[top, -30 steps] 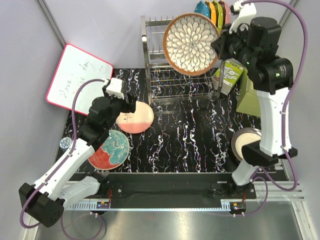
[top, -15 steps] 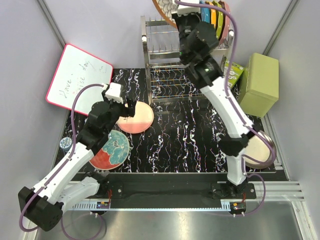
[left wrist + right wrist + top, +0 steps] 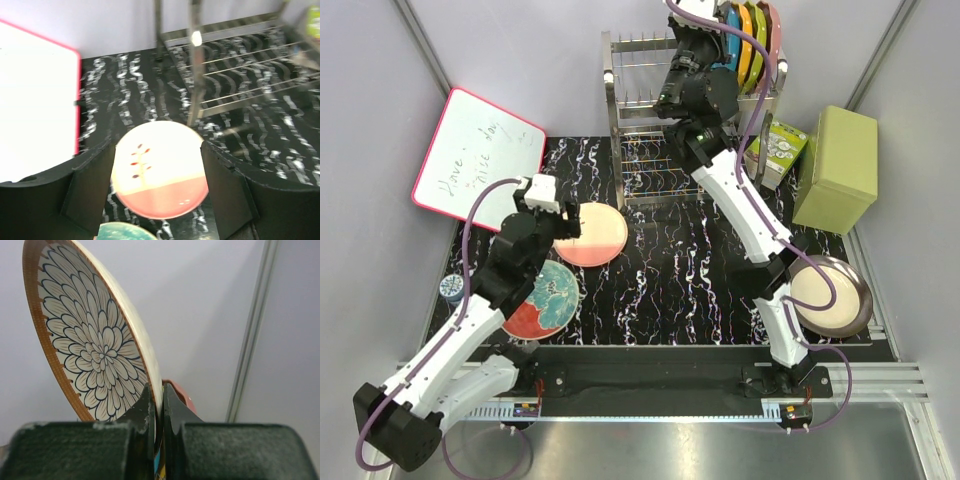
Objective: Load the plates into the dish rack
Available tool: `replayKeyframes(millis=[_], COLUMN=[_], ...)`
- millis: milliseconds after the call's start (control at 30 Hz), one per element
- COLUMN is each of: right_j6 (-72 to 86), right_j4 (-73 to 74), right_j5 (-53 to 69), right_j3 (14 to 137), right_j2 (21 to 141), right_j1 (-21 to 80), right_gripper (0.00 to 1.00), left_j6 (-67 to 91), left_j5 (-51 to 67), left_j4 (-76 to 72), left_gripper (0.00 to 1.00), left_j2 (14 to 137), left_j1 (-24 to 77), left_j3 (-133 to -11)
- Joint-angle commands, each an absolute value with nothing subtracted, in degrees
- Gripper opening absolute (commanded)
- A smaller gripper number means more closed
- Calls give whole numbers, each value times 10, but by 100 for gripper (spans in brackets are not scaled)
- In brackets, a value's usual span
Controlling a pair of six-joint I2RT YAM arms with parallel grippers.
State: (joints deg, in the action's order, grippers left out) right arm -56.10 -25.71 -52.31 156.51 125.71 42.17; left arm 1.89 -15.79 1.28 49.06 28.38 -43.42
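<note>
One petal plate [image 3: 95,340] stands on edge, rim pinched in the right end effector [image 3: 159,395] above the dish rack [image 3: 638,100]. Meanwhile the left end effector [image 3: 157,180] gapes empty over the pink plate [image 3: 165,202]

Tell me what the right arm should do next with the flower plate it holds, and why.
Probably lower the plate on edge between the rack's top prongs: the right gripper pinches its rim, holding it over the rack, beside the coloured plates, not yet seated.
</note>
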Motion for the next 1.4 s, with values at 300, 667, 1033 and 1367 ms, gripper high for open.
replayKeyframes(millis=[300, 667, 1033, 1367], right_j6=[-421, -373, -437, -483], right_j4=[-173, -117, -231, -263], right_j5=[-557, -544, -551, -551], right_j3=[1573, 1611, 1614, 1607], right_j2=[1252, 1302, 1333, 1339], right_j1=[364, 344, 324, 325], right_gripper=[0, 0, 0, 0], left_j6=[-25, -2, 25, 37], left_j5=[-272, -268, -266, -260], left_j4=[-7, -4, -4, -4], left_gripper=[80, 81, 82, 82], left_j2=[419, 407, 456, 474], left_j1=[290, 290, 290, 290], left_j3=[-367, -350, -357, -354])
